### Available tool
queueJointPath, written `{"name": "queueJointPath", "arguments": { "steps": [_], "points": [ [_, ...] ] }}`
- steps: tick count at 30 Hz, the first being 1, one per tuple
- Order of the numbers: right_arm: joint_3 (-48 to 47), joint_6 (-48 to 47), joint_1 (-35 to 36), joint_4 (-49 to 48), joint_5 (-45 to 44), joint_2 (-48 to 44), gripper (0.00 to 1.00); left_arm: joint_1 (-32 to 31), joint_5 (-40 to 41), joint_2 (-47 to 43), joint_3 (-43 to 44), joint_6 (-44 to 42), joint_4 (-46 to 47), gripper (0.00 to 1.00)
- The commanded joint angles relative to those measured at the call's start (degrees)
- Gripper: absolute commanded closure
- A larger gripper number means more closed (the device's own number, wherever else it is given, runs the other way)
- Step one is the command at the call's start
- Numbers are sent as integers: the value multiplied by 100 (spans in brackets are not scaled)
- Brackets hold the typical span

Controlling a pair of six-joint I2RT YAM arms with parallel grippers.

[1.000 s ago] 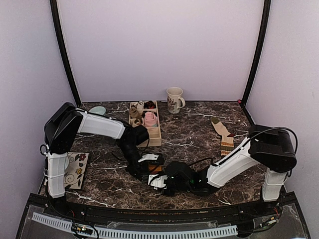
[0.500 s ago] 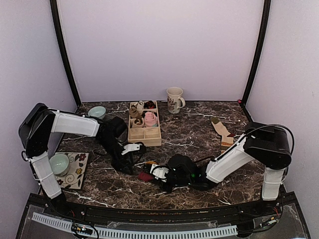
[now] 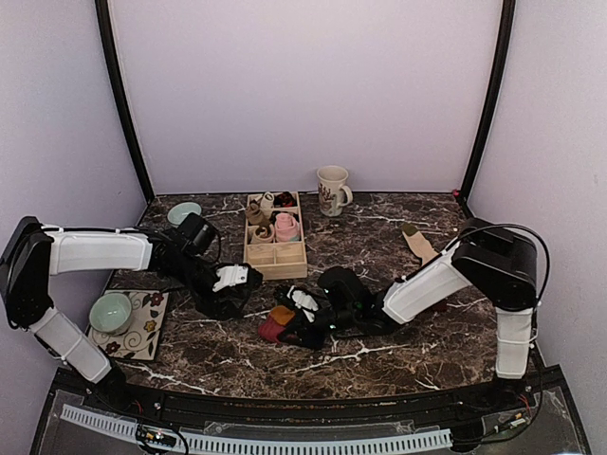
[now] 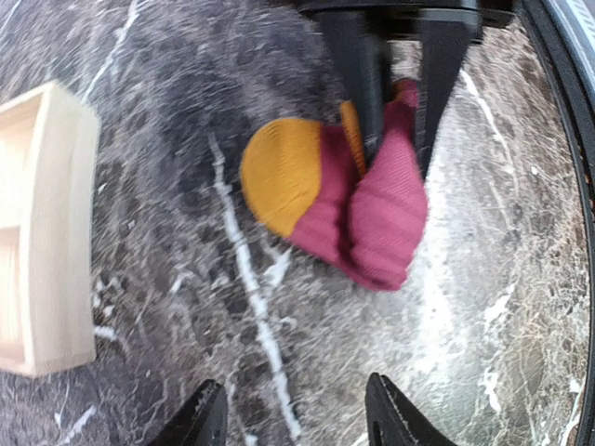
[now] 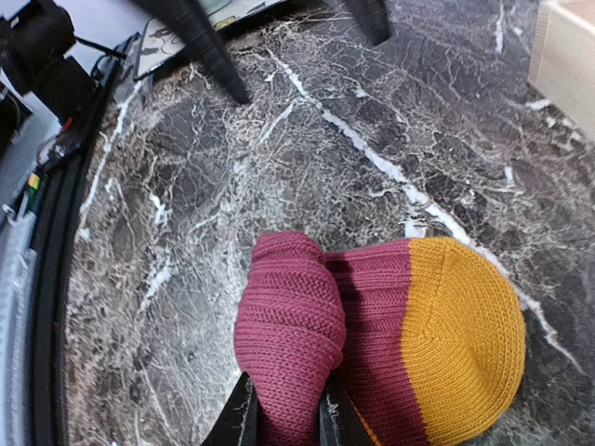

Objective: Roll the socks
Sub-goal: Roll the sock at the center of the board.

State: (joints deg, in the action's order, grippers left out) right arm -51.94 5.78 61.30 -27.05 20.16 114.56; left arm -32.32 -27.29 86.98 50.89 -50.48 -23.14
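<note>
two grippers sit close together over the near half of the table. the right gripper is clenched on the rolled sock. its fingers pinch a ribbed maroon fold, and the orange toe bulges out beside it. this bundle rests on the dark marble, a little in from the near edge and about midway along it.

the left gripper hangs near the bundle, on the side toward the left edge. it is released, its jaws apart with only bare marble between them, and it does not touch the sock.

a flat sock lies toward the right edge, partly hidden behind the right arm.

a wooden box stands left of centre toward the back edge. its compartments hold beige sock bundles, a pink bundle and a dark bundle.

a mug stands at the back edge. a teal bowl sits near the back left corner. a second bowl rests on a floral mat by the left edge, toward the near corner.
</note>
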Motion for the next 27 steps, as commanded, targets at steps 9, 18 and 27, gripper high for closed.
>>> {"name": "queueJointPath", "arguments": {
  "steps": [9, 18, 27],
  "points": [
    [123, 1437, -333, 2302, 1258, 1149, 91, -1370, 569, 36, -186, -346, 263, 45],
    [3, 1765, -573, 2446, 1502, 1243, 90, -1687, 1034, 555, -223, -238, 1119, 48],
    [-27, 1960, -619, 2306, 1522, 1137, 85, -1725, 1267, 998, -247, -331, 1314, 74]
  ]
}}
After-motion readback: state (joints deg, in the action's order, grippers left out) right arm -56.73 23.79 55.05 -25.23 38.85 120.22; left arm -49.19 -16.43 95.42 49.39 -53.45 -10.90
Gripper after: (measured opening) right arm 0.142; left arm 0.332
